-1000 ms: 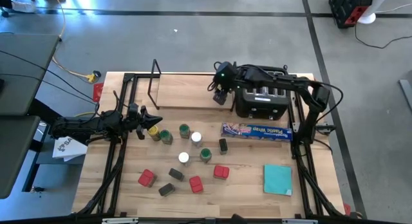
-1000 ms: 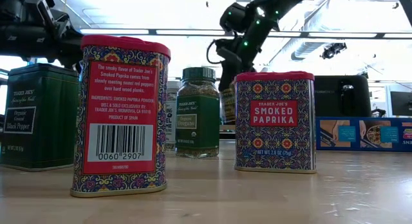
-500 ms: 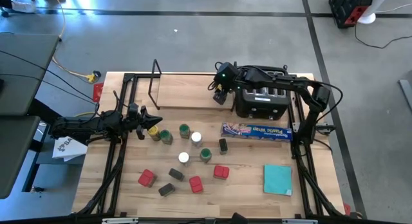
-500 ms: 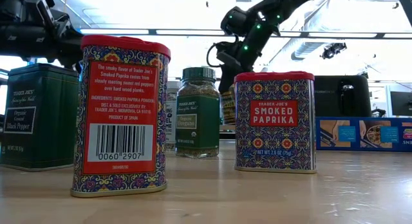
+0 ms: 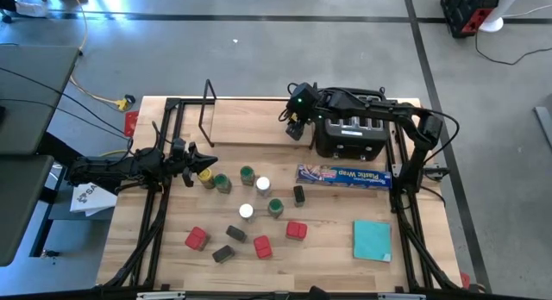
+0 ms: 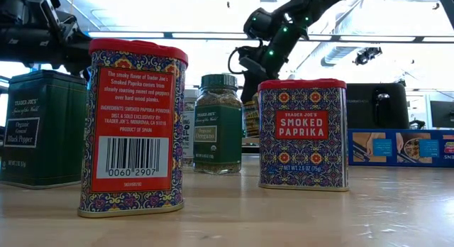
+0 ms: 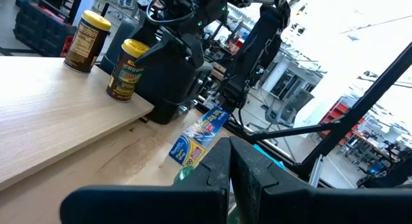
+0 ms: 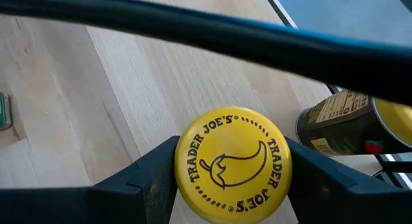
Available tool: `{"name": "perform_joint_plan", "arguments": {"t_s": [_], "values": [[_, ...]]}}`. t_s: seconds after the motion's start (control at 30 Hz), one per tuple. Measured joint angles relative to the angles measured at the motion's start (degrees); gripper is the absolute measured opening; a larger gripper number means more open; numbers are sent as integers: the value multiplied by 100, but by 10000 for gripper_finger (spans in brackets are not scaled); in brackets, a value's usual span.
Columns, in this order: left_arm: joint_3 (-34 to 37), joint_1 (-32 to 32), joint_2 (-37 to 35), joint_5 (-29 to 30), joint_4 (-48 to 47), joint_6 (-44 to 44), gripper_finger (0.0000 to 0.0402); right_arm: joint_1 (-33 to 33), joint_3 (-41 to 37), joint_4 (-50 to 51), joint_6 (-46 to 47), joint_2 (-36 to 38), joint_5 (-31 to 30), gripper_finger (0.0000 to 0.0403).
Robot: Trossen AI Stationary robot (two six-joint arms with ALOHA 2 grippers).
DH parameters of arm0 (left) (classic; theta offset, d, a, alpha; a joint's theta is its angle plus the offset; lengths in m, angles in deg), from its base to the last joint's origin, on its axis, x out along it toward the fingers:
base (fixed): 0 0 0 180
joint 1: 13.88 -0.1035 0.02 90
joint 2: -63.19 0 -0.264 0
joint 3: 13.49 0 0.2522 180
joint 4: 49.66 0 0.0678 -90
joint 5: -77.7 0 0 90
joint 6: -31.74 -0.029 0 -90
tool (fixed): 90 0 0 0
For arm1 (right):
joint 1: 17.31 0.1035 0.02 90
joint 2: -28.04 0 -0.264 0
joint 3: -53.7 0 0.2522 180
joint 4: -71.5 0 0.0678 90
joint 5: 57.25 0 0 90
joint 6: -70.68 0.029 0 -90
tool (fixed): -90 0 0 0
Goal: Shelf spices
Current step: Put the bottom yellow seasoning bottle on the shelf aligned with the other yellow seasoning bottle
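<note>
The right gripper (image 8: 232, 179) pinches a yellow-lidded jar (image 8: 233, 163) from both sides, its two dark fingers (image 8: 151, 179) pressed against the lid's rim — the lid reads "Trader Joe's" around a chilli pepper. In the high view this gripper (image 5: 296, 126) hangs over the shelf (image 5: 246, 123), the long light-wood plank, just beside the black toaster (image 5: 352, 138). A second yellow-lidded jar (image 8: 341, 118) stands close beside the held one, on the plank.

The left gripper (image 5: 191, 162) waits at the table's left side, its fingers (image 7: 222, 166) closed together with nothing between them; a yellow-lidded jar (image 5: 206, 176) stands just beside it.

Away from both grippers, on the table (image 5: 328, 248) in front of the shelf, the rest of the spices stand loose: green-lidded jars (image 5: 247, 173), white-lidded jars (image 5: 263, 186), red tins (image 5: 196, 239) and dark tins (image 5: 236, 234). In the low view a red tin (image 6: 303, 133) reads "Smoked Paprika", and the green-lidded jar (image 6: 218, 123) behind it is filled with dried green herb. The blue plastic-wrap box (image 5: 343, 175) lies in front of the toaster — a teal square (image 5: 372, 240) nearer the table's front.
</note>
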Motion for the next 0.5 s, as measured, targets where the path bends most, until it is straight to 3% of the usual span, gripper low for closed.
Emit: {"name": "perform_joint_plan", "arguments": {"t_s": [0.5], "values": [[0, -2, 0, 0, 0, 0, 3, 0, 0, 65, -26, -15, 173, 267]]}}
